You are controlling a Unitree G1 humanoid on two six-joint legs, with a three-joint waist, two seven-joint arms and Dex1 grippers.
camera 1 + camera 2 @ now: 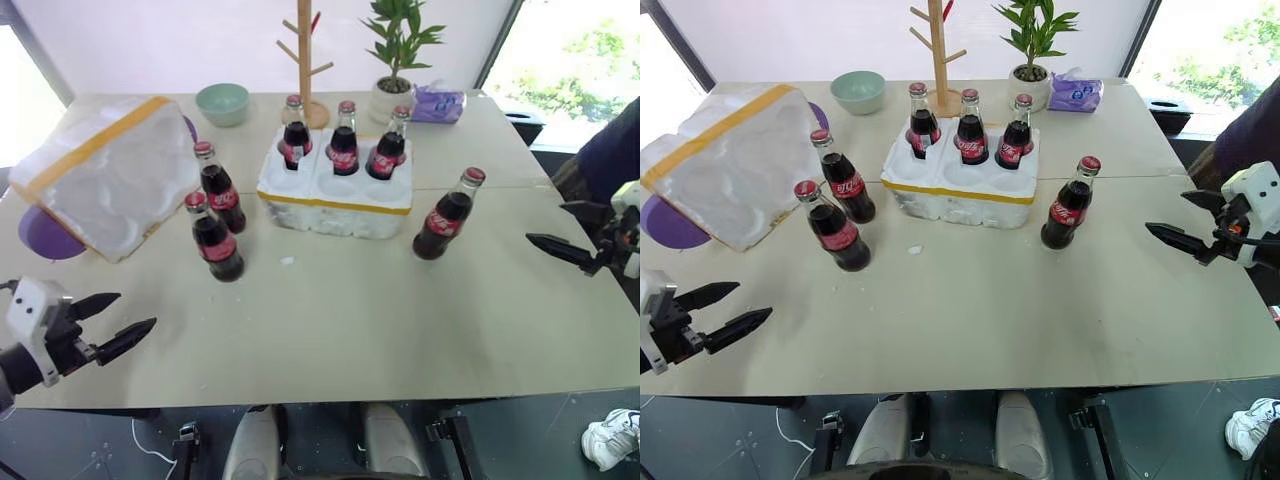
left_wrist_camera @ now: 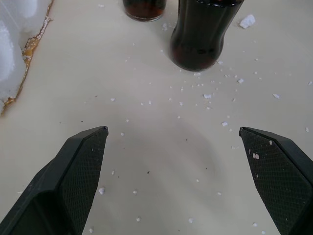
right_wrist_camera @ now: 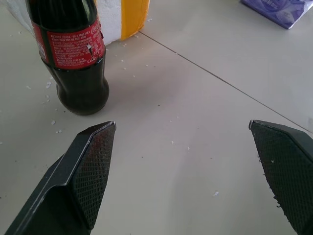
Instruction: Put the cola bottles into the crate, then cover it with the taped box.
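1. The taped box (image 1: 105,175) hides most of a purple plate (image 1: 45,235).
2. The wooden rack (image 1: 305,60) is cut off at the top edge.
3. A white shoe (image 1: 612,440) is cropped at the corner.

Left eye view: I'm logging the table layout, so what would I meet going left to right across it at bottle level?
Left gripper → taped box → two loose bottles → crate holding three bottles → lone bottle → right gripper.
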